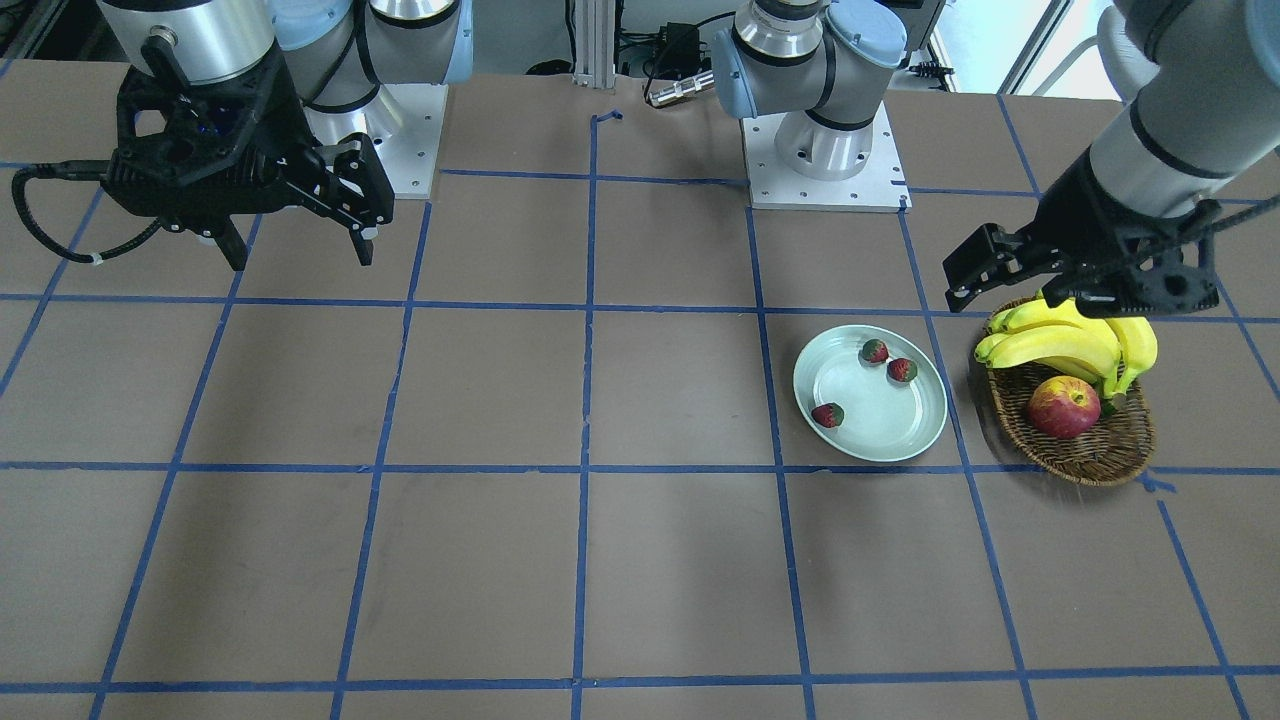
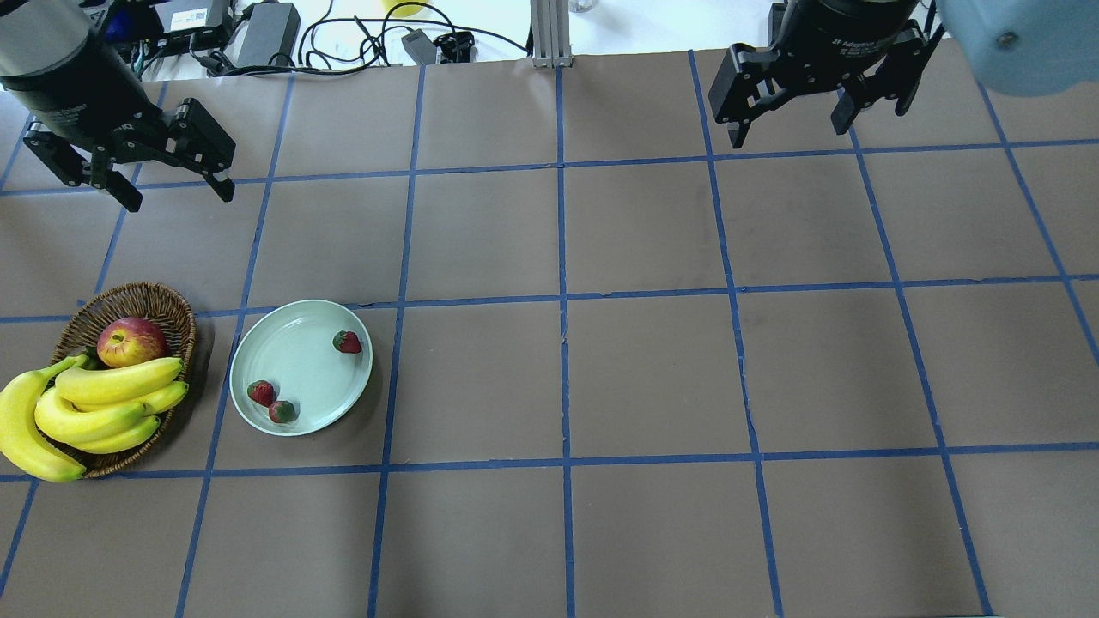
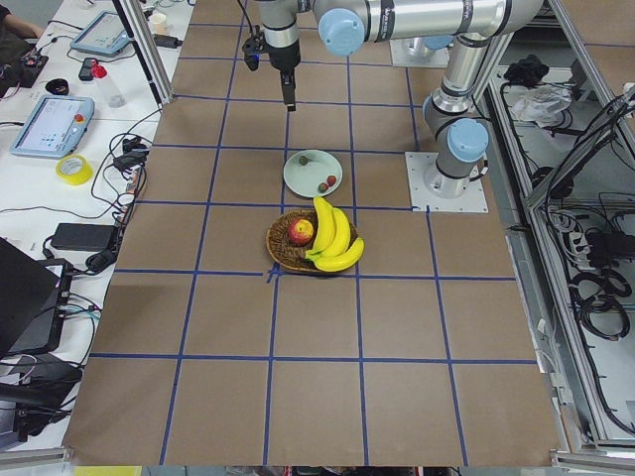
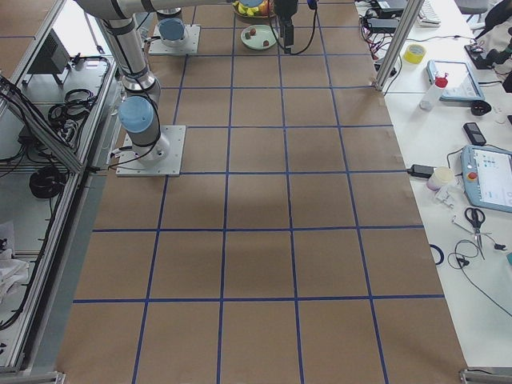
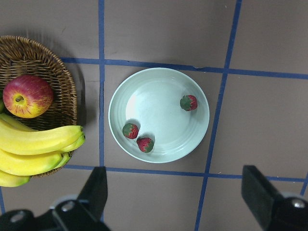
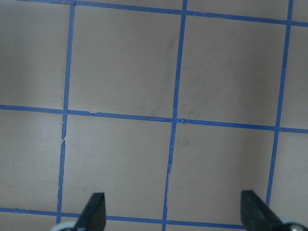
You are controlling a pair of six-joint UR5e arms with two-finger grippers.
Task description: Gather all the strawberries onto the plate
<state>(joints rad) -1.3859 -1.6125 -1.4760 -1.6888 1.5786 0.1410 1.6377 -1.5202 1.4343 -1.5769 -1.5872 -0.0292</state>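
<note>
Three strawberries lie inside the pale mint-green plate (image 2: 300,365): one (image 2: 347,342) at its far right, two (image 2: 261,392) (image 2: 282,412) side by side at its near edge. The left wrist view shows the plate (image 5: 154,103) with the strawberries (image 5: 188,102) (image 5: 130,130) (image 5: 145,144) from above. My left gripper (image 2: 179,196) is open and empty, high above the table beyond the basket and plate. My right gripper (image 2: 788,130) is open and empty, high over the far right of the table, away from the plate.
A brown wicker basket (image 2: 146,300) stands left of the plate, holding a red-yellow apple (image 2: 130,341) and a bunch of bananas (image 2: 86,412) that overhangs its near rim. The table is brown with a blue tape grid. Cables lie along the far edge.
</note>
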